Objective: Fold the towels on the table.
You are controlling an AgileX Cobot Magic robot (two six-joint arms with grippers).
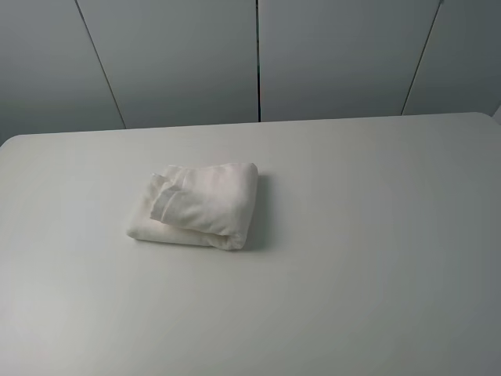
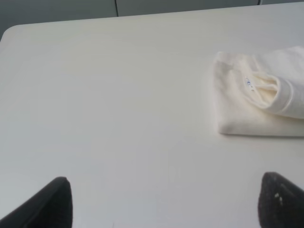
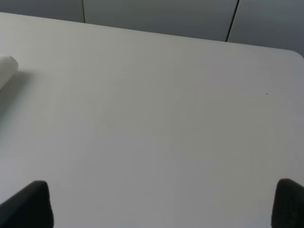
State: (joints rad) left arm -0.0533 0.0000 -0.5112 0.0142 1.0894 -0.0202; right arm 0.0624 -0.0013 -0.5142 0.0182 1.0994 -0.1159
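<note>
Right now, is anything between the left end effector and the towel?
No. The left wrist view shows only bare table between the open left end effector and the folded towel.

Sole obstacle on table [image 1: 376, 258]: folded towel [image 1: 200, 205].
</note>
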